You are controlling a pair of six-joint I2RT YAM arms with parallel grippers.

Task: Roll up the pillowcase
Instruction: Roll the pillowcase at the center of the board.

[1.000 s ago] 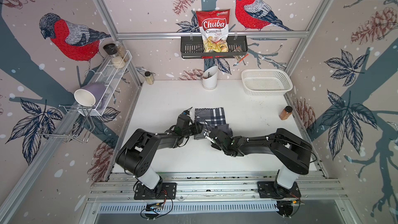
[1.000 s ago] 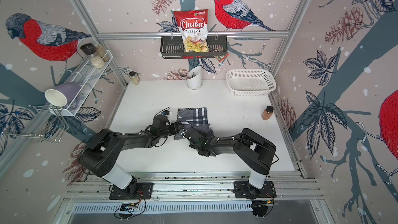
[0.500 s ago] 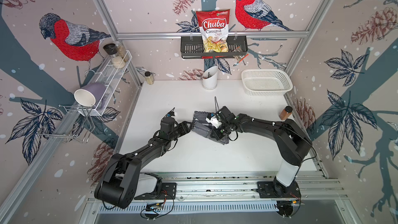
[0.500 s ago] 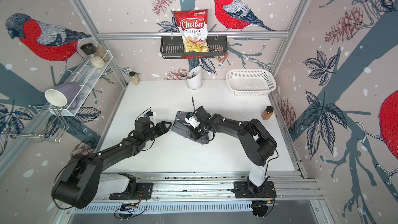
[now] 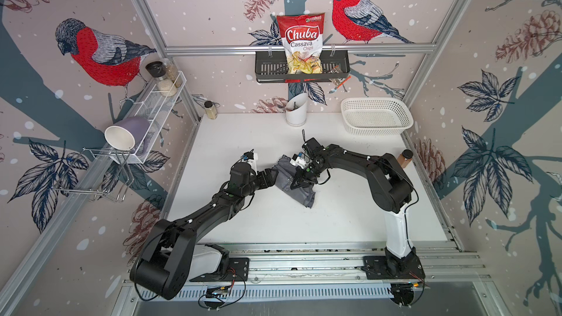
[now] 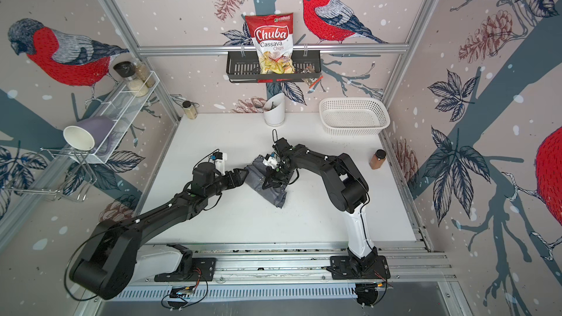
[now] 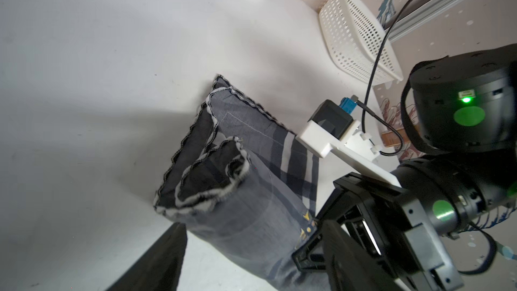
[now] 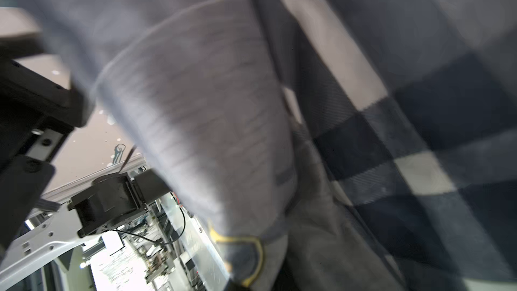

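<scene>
The pillowcase [image 5: 304, 197] [image 6: 275, 196] lies in the middle of the white table [image 5: 273, 226] as a loose diagonal roll of grey plaid cloth. In the left wrist view its spiral end with dark stitched edging [image 7: 212, 180] faces the camera. My right gripper [image 5: 295, 183] [image 6: 267, 183] comes in from the far right and is shut on the pillowcase near the roll's middle. In the right wrist view the cloth [image 8: 195, 107] fills most of the picture. My left gripper [image 5: 273, 176] [image 7: 251, 270] stands open at the roll's left end, with bare table between one finger [image 7: 159, 258] and the cloth.
A white basket [image 5: 375, 117] sits at the back right and a white utensil holder [image 5: 296, 113] at the back middle. A brown jar [image 5: 403, 159] stands by the right wall and a small jar [image 5: 209, 110] in the back left corner. A wire shelf with a mug [image 5: 121, 136] hangs on the left wall.
The flat plaid cloth has been gathered into a diagonal roll. My right gripper turned sharply over the cloth. My left gripper drew back to the roll's left end and opened wider.
</scene>
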